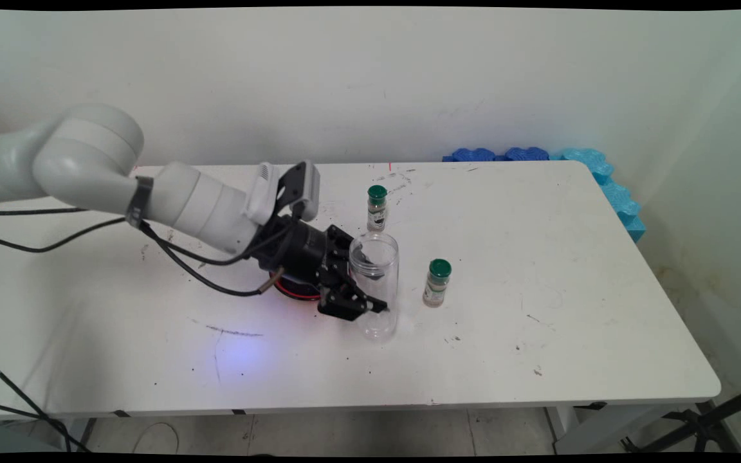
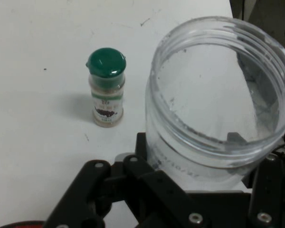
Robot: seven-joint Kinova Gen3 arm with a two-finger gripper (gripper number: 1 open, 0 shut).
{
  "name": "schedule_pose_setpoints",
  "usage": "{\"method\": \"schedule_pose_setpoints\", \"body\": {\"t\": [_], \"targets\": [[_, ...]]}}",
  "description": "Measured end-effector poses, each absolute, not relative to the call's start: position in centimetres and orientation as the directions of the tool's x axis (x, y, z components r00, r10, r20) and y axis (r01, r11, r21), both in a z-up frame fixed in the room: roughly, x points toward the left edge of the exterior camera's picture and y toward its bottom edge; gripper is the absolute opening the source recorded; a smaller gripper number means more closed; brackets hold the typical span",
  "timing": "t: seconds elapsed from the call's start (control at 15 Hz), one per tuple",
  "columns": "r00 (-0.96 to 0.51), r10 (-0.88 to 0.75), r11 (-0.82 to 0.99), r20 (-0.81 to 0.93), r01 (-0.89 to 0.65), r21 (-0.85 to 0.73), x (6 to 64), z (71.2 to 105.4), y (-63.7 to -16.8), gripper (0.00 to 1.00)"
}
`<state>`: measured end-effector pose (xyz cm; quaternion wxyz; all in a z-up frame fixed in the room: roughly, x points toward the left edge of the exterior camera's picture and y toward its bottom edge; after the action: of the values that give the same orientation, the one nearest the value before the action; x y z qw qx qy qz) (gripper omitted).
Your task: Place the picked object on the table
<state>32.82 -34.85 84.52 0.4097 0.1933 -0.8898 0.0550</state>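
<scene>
We note the gripper [image 1: 370, 292] jaws grasping the clear jar [image 1: 375, 283]; spice bottles just beside it: one [image 1: 437, 283] right, another [image 1: 376, 208] behind.

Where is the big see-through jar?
Mid-table in the main view, the clear jar stands between the gripper's fingers, with two green-capped spice bottles nearby.

Robot lab / test bench.
Scuffed white table [image 1: 538, 360] against bare wall [image 1: 345, 77], loose black cables [image 1: 184, 267], blue foam pieces [image 1: 608, 186] at the corner, tripod leg [image 1: 711, 421] on floor.
</scene>
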Motion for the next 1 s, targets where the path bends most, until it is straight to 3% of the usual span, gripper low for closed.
{"method": "schedule_pose_setpoints", "body": {"t": [1.0], "targets": [[-0.592, -0.321, 0.907, 0.739, -0.418, 0.059, 32.0, 81.1, -34.4, 0.00]]}}
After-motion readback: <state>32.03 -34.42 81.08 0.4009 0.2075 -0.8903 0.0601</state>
